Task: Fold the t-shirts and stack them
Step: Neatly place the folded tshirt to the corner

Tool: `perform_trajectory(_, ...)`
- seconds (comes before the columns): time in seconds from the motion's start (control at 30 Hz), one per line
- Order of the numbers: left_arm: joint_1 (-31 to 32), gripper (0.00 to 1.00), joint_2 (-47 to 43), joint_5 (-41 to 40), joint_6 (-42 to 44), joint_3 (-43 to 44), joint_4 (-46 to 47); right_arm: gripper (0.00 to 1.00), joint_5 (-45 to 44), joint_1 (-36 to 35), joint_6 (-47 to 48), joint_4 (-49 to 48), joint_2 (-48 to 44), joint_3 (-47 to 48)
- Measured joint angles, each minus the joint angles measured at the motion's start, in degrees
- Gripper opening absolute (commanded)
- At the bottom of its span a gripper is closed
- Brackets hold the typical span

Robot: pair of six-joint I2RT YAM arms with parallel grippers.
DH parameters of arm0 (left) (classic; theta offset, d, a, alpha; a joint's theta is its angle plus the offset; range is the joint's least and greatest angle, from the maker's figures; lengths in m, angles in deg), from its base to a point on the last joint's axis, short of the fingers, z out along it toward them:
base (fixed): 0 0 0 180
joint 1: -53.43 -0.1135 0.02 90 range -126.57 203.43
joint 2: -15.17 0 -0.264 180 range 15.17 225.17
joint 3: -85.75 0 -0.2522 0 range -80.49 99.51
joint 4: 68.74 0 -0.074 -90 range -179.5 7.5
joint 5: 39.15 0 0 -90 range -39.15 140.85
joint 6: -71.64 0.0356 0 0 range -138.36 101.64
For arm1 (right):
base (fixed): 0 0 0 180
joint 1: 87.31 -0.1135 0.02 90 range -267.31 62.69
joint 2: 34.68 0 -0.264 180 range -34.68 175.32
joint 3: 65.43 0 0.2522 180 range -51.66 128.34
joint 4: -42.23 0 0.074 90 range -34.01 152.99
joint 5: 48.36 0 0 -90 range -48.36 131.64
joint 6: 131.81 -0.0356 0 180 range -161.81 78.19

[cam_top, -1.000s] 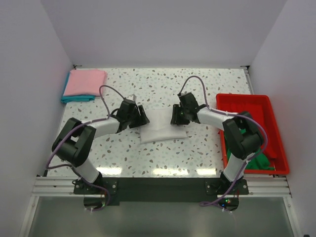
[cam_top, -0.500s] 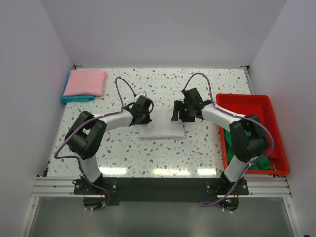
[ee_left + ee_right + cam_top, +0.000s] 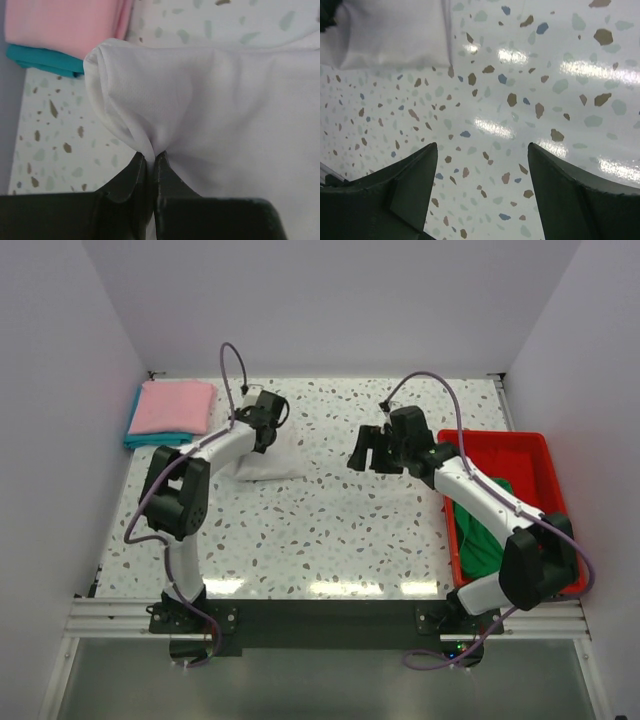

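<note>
My left gripper (image 3: 152, 156) is pinched tight on a fold of the soft white cloth t-shirt (image 3: 225, 100). The shirt rests on the speckled terrazzo-pattern table (image 3: 330, 530) toward the far left. It is near the folded pink cloth t-shirt (image 3: 175, 405), which is stacked on the teal cloth t-shirt (image 3: 150, 439) in the far-left corner. My right gripper (image 3: 482, 149) hangs over bare tabletop with its fingers spread wide, holding nothing, apart from the white shirt. The crumpled green cloth t-shirt (image 3: 475, 545) lies in the red plastic tray (image 3: 495, 438) at the right.

teal t-shirt (image 3: 158, 440) mostly under pink t-shirt (image 3: 172, 406)
</note>
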Motion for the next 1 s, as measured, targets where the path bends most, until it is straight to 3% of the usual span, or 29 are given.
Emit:
perform_trajectory(0.17, -4.2, 0.0, 1.7, -5.6, 10.0, 2.3, 4.1, 0.76, 1.9, -0.1, -0.6, -0.7, -1.3, -6.1)
perform_trajectory(0.4, -5.0, 0.0, 6.5, -9.9, 24.7, 9.2, 13.1, 0.75, 5.2, -2.4, -1.5, -3.3, -1.8, -10.1)
perform_trajectory(0.7, -9.0, 0.0, 13.3, -9.2, 35.6, 23.1, 15.9, 0.75, 7.6, -4.2, -1.6, -4.5, -3.0, -12.3)
perform_trajectory(1.0, -10.9, 0.0, 15.0, -7.1, 44.6, 31.6, 19.5, 0.75, 7.7, -4.5, -1.6, -4.5, -2.9, -12.3)
